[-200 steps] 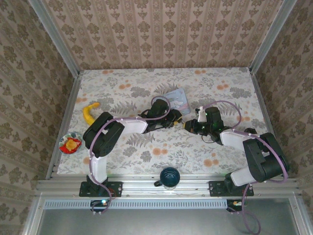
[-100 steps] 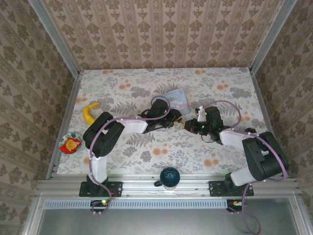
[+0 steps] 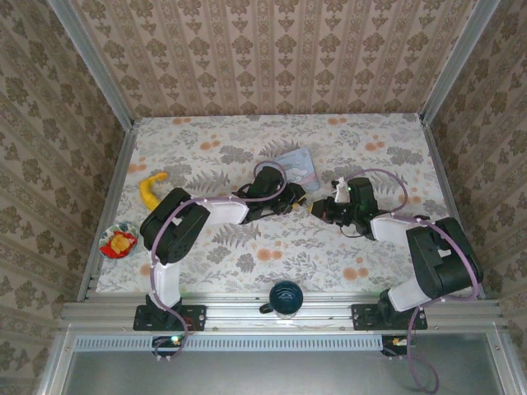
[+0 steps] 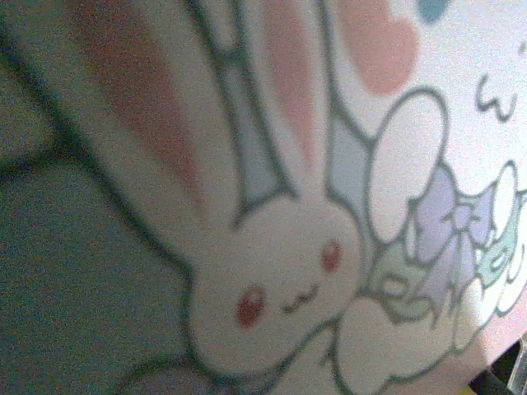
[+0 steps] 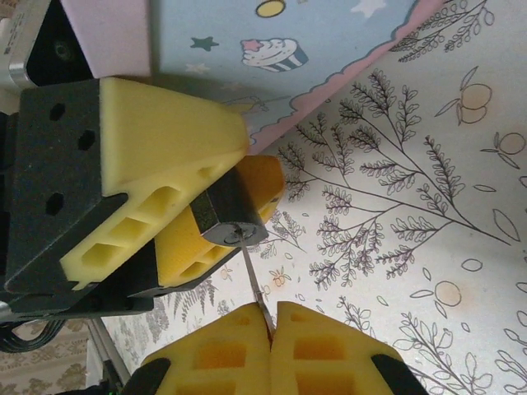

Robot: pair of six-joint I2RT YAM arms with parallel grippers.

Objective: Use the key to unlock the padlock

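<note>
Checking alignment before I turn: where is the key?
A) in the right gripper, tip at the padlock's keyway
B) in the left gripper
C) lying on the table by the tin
A: the right gripper pinches the key, its blade reaching the keyway face of the padlock clamped in the left gripper.

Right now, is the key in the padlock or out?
In, by its tip at least: the thin key, pinched in the right gripper, meets the keyhole of the padlock. How deep it goes, cannot tell.
</note>
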